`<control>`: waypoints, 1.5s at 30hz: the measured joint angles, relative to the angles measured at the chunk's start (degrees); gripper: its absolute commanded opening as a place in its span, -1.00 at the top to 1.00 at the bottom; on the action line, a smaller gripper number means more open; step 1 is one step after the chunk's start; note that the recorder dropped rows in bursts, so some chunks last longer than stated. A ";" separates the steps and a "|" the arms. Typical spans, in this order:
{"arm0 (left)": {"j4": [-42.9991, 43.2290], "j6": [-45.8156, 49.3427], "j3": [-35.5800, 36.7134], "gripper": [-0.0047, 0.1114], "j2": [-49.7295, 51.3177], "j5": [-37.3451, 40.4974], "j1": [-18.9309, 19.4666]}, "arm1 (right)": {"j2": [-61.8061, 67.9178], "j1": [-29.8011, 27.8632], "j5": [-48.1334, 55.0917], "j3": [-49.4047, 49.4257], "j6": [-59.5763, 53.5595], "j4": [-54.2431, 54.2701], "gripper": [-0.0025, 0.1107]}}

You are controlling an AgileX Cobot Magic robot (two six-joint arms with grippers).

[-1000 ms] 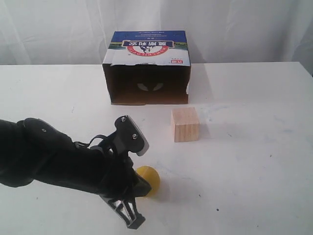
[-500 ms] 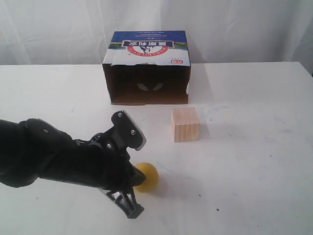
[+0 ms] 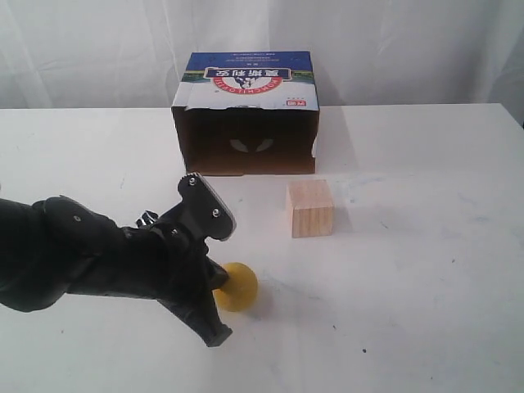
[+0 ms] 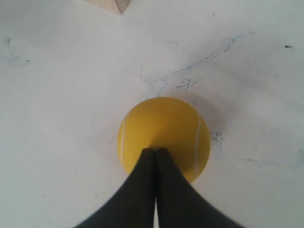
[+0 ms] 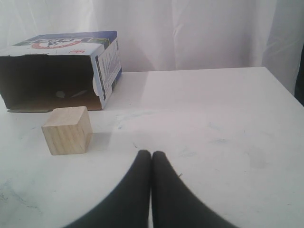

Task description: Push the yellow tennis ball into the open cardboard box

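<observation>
The yellow tennis ball (image 3: 236,286) lies on the white table at the front, left of centre. In the left wrist view the ball (image 4: 164,128) fills the middle, and my left gripper (image 4: 155,151) is shut with its tips pressed against the ball's near side. In the exterior view the left gripper (image 3: 214,282) sits just left of the ball. The open cardboard box (image 3: 246,115) stands at the back with its dark opening facing the front; the box (image 5: 57,71) also shows in the right wrist view. My right gripper (image 5: 151,154) is shut, empty, above bare table.
A pale wooden cube (image 3: 310,208) stands right of the line from ball to box; the cube (image 5: 67,130) also shows in the right wrist view. The white table (image 3: 426,246) stretches right and front. A white curtain (image 3: 393,41) hangs behind.
The left arm has moved toward the back and slightly leftward. The ball has rolled a little to the left and away from the front edge, staying against the shut fingertips.
</observation>
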 measured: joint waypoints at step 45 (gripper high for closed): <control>-8.50 -16.10 13.65 0.92 -13.98 -17.88 0.00 | 0.00 0.00 0.00 0.00 0.00 0.00 0.96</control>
